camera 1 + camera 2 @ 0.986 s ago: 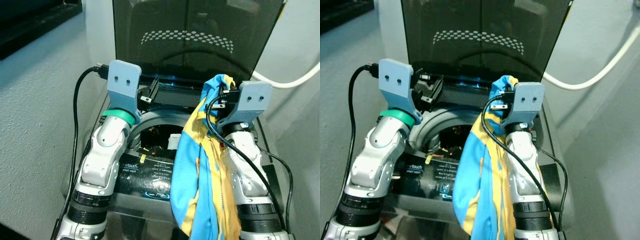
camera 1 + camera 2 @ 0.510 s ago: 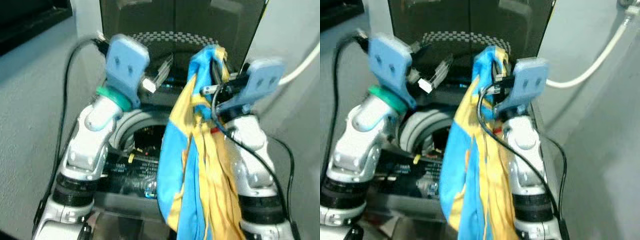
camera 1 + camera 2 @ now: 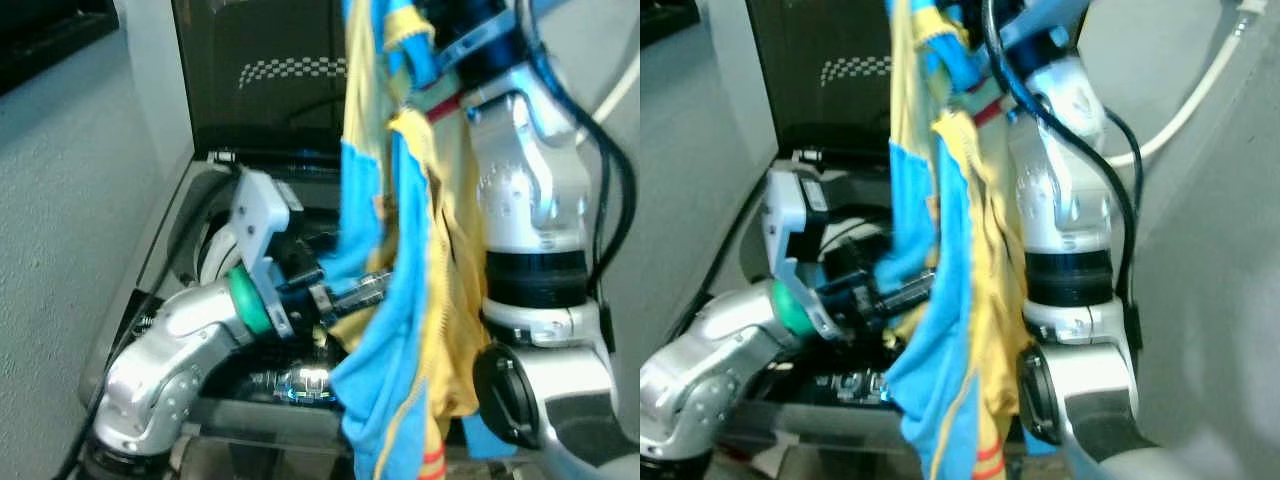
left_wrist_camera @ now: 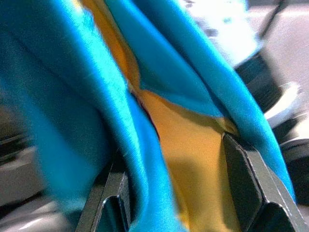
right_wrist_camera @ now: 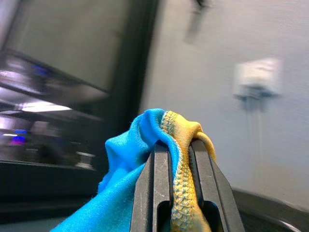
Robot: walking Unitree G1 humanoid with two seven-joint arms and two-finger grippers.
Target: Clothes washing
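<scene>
A blue and yellow garment hangs in a long drape over the open top-loading washer. My right gripper is raised high and is shut on the garment's top fold, with its silver arm upright at the right. My left gripper reaches across the washer's drum opening into the lower part of the hanging cloth. In the left wrist view its fingers stand apart, open, with blue and yellow cloth lying between them.
The washer's dark lid stands upright behind the garment. A white hose runs along the grey wall at the right. A grey wall closes in on the left. The lit control panel lies at the washer's front edge.
My right arm has lifted the garment much higher. My left arm has swung across to the hanging cloth. The head camera has also shifted.
</scene>
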